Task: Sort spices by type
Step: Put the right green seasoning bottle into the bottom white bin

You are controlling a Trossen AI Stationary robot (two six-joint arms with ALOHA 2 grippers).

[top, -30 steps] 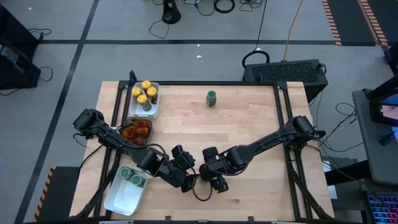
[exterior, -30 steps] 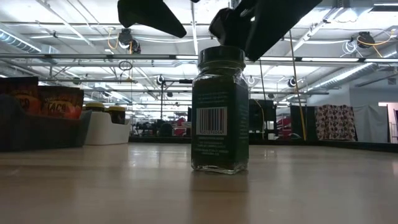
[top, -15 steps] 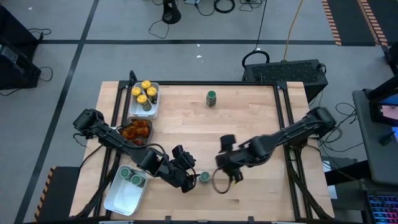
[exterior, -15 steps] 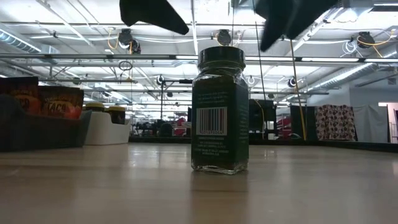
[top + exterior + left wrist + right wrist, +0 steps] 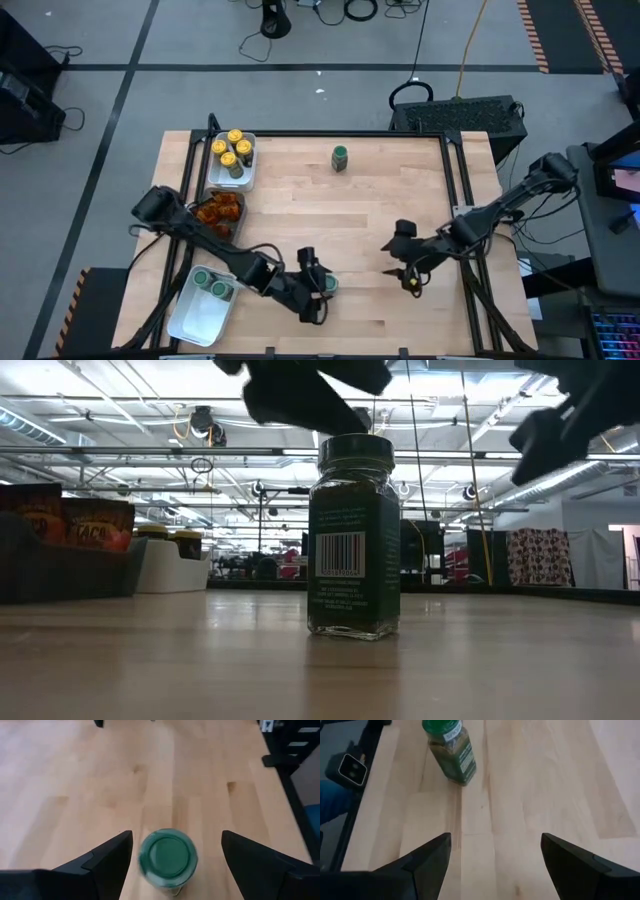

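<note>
A green-lidded spice jar [image 5: 167, 856] stands upright on the wood near the table's near edge [image 5: 329, 284]. My left gripper [image 5: 318, 290] is open over it; in the left wrist view its fingers stand on either side of the lid with a gap on both sides. My right gripper [image 5: 400, 262] is open, off to the jar's right and raised above the table. A second green-lidded jar [image 5: 341, 157] stands by the far edge, and the near jar shows ahead of the right gripper [image 5: 449, 750]. In the low view the near jar [image 5: 353, 540] fills the middle.
At the table's left stand a white tray [image 5: 247, 172] of yellow-lidded jars, a dark tray [image 5: 208, 192] of orange-brown packets and a white tray [image 5: 195, 322] with two green-lidded jars. Bare wood lies between the two arms and across the table's right half.
My right gripper has drawn away from the near jar, moving up and toward the table's right edge. My left gripper has moved right until its fingers stand on either side of the jar's lid. The jar has stayed upright in the same spot.
</note>
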